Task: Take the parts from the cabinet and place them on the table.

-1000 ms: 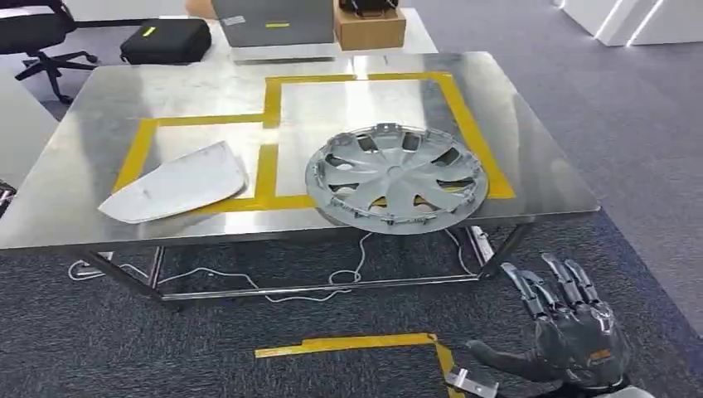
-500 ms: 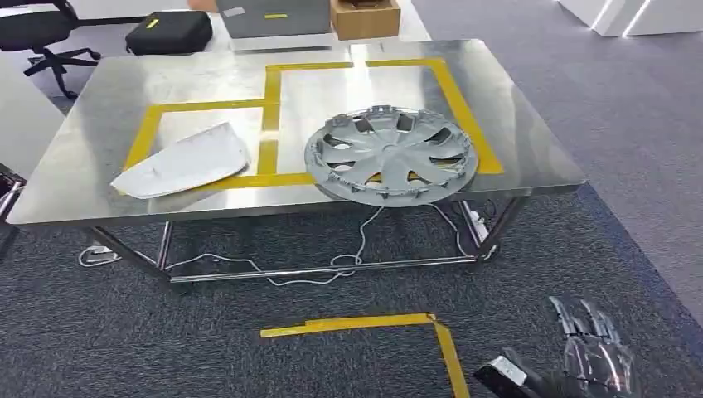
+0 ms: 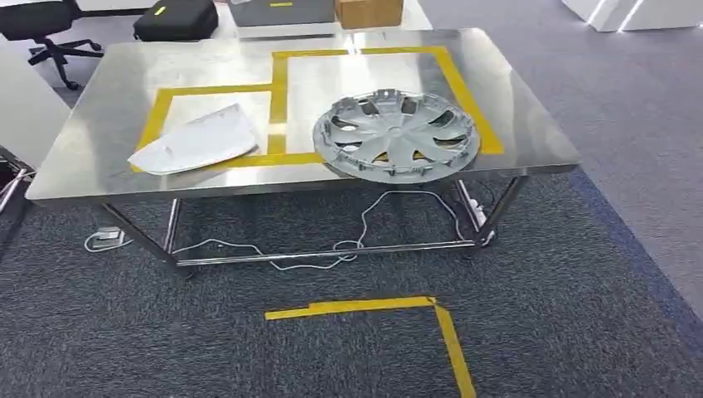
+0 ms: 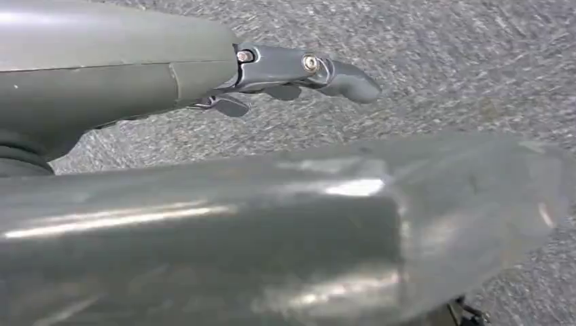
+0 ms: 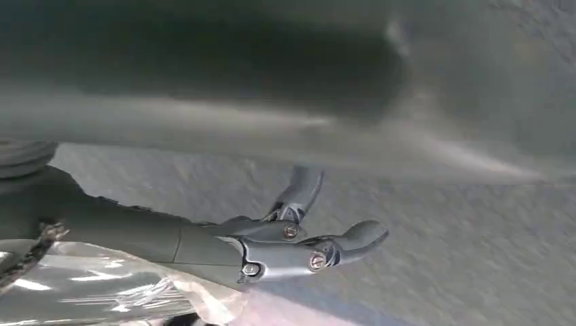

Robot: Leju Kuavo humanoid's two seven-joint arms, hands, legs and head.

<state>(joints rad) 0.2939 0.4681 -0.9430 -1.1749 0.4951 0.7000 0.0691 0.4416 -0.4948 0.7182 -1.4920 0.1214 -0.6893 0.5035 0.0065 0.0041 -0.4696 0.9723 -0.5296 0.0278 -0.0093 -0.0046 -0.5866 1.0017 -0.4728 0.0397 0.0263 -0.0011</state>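
Observation:
A silver wheel cover (image 3: 394, 135) lies flat on the steel table (image 3: 530, 141), at the near edge of the right yellow-taped box. A white curved panel (image 3: 197, 141) lies in the left taped box. Both arms hang low, away from the table. My left hand (image 4: 272, 68) hangs over the grey carpet in the left wrist view, fingers stretched out and holding nothing. My right hand (image 5: 272, 248) also hangs over carpet in the right wrist view, its fingers extended and empty.
A black bag (image 3: 176, 18), a grey case (image 3: 282, 12) and a cardboard box (image 3: 369, 12) sit beyond the table. An office chair (image 3: 46, 25) stands at the far left. Cables (image 3: 332, 253) trail under the table. Yellow tape (image 3: 398, 311) marks the carpet in front.
The camera has moved, so the table sits higher and a little smaller in the picture. My right hand has sunk below the bottom edge of the head view. The parts on the table have not moved.

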